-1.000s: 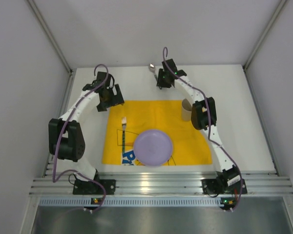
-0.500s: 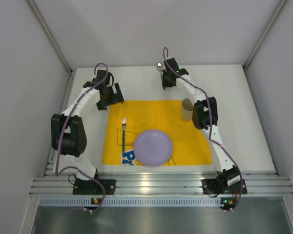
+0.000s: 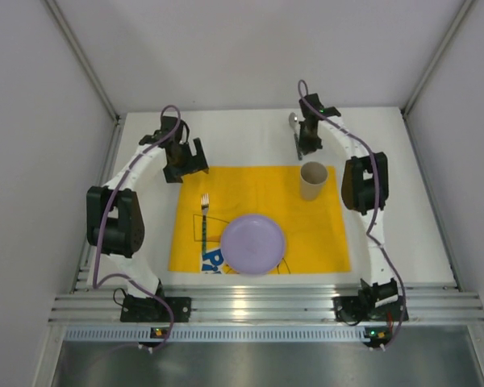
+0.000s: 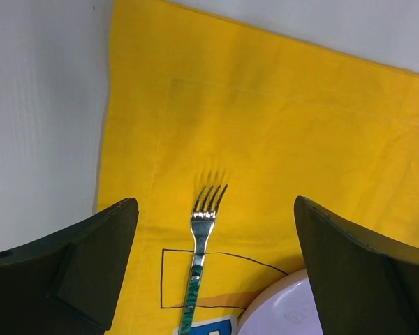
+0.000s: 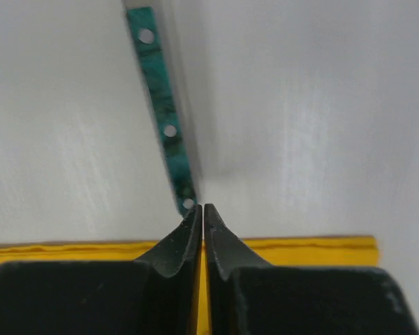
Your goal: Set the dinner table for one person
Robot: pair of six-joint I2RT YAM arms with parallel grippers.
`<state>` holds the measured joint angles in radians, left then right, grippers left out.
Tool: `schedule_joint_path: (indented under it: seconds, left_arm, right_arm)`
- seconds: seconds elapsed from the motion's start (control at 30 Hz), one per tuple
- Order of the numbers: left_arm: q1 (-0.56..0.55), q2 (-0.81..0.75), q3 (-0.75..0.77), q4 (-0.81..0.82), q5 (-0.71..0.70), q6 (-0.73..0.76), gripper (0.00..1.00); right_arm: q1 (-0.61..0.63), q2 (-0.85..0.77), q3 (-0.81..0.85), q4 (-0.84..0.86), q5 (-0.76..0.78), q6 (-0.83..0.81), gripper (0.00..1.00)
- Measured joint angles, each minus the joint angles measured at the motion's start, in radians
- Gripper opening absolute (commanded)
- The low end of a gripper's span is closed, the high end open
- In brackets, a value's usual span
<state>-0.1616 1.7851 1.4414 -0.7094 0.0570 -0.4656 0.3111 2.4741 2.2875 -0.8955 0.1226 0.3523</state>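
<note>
The white dinner table (image 3: 403, 177) bears a yellow placemat (image 3: 258, 193). On the mat lie a fork (image 3: 203, 214) with a green handle, a lilac plate (image 3: 252, 243) and a tan cup (image 3: 312, 180). My right gripper (image 3: 304, 143) is shut on a green-handled spoon (image 3: 294, 129) and holds it over the table just beyond the cup. In the right wrist view the gripper (image 5: 203, 208) pinches the spoon handle (image 5: 164, 118). My left gripper (image 3: 187, 167) is open and empty over the mat's far left corner. In the left wrist view the fork (image 4: 201, 251) lies between its jaws.
Pale walls enclose the table on three sides. A silver rail (image 3: 258, 306) runs along the near edge by the arm bases. In the left wrist view the plate's rim (image 4: 279, 310) shows at the bottom, on the placemat (image 4: 279, 139).
My right arm has swung to the right with the spoon, from the far middle of the table to beyond the cup. The left arm has barely moved.
</note>
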Motion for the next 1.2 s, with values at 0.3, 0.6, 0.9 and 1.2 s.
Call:
schedule_joint_path:
  seconds: [0.3,0.6,0.9,1.2]
  left_arm:
    - [0.0,0.0,-0.058,0.007,0.046,0.023,0.98]
    - [0.0,-0.001,-0.063,0.037,0.105,0.042,0.98]
    - [0.0,-0.021,-0.108,0.034,0.112,0.05,0.99]
    - [0.0,-0.108,-0.134,-0.007,0.069,0.053,0.99]
  right_arm:
    - [-0.246,-0.306,-0.505,0.024,0.101,0.02,0.0]
    - [-0.206,-0.412,-0.582,0.057,0.003,-0.024,0.76]
    - [-0.072,-0.17,-0.054,0.119,-0.127,-0.09,0.82]
    - [-0.078,0.08,0.063,0.127,-0.076,-0.09,0.75]
